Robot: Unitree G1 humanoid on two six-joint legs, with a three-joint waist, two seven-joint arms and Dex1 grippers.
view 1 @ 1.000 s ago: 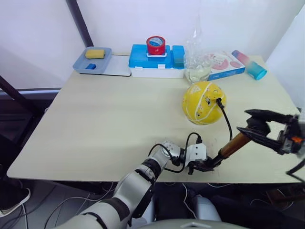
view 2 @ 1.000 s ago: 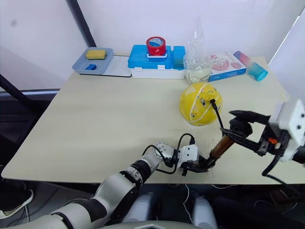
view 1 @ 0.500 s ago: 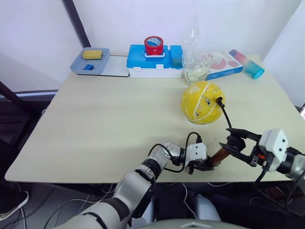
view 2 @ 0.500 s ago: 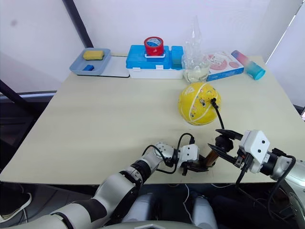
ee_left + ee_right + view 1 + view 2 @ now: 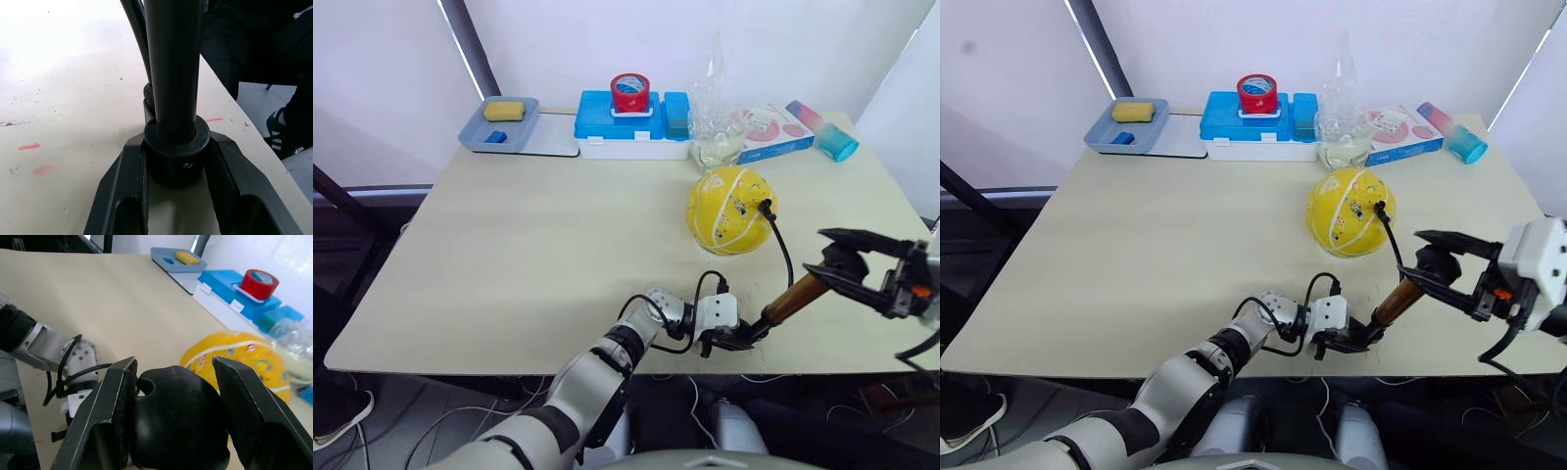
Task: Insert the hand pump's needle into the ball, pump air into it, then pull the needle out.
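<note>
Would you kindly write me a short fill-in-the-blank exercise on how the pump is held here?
1. The left end effector clamps the hand pump's ____ end.
2. The right end effector straddles the pump's black ____.
3. The hose's needle sits in the yellow ____.
4. The red tape roll rests on the ____ box.

Missing words: base; handle; ball; blue

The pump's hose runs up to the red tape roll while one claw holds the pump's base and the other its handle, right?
Not quite. In the left eye view the hose runs to the yellow ball, not the tape roll. The rest holds: the left gripper grips the pump base, the right gripper its handle.
</note>
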